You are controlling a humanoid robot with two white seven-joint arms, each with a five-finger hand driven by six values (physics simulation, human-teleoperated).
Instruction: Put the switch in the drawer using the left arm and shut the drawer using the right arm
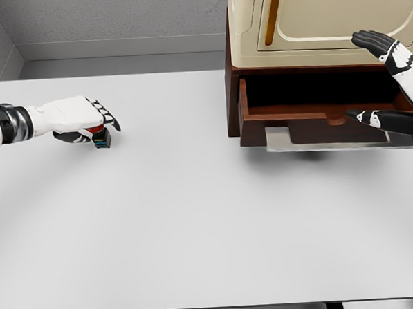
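Currently holding left hand [80, 119] open around switch, far left of drawer [322, 114]; needing a long rightward carry. Right hand [390, 82] hanging spread-fingered, holding nothing, at drawer's right end.

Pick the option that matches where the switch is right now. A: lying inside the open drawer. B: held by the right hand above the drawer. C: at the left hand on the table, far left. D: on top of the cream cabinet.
C: the switch sits on the white table under the open fingers of the left hand, far from the open drawer.
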